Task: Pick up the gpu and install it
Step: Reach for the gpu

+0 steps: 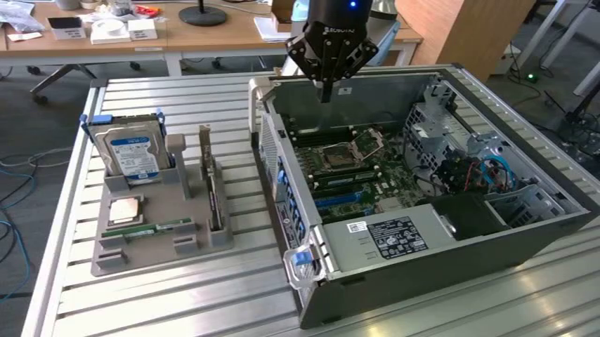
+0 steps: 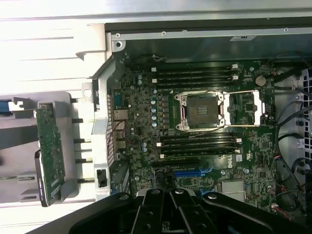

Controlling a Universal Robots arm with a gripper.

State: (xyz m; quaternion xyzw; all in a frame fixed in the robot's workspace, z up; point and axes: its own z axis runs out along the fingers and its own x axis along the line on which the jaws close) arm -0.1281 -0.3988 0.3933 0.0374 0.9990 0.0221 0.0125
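a: where is the gripper hanging right now?
b: it is hovering over the open case, above the motherboard, pointing straight down
a: what are its fingers doing?
b: they are pressing together, clenched on nothing
a: and the gpu, where is it sitting?
b: it is standing on edge in a slot of the grey holder, on the side nearest the case. the holder is lying to the exterior view's left of the case, on the slatted table
a: is the gripper touching the gpu?
b: no, the two are sitting well apart, with the case wall standing between them
a: what else is the holder carrying?
b: a hard drive with a blue label is standing upright at its far end, and a square chip and a memory stick are lying flat near its front
a: how is the motherboard looking in the wrist view?
b: the cpu socket is lying open with its frame swung aside, memory slots running on both sides of it, and a blue slot is showing near the gripper's body
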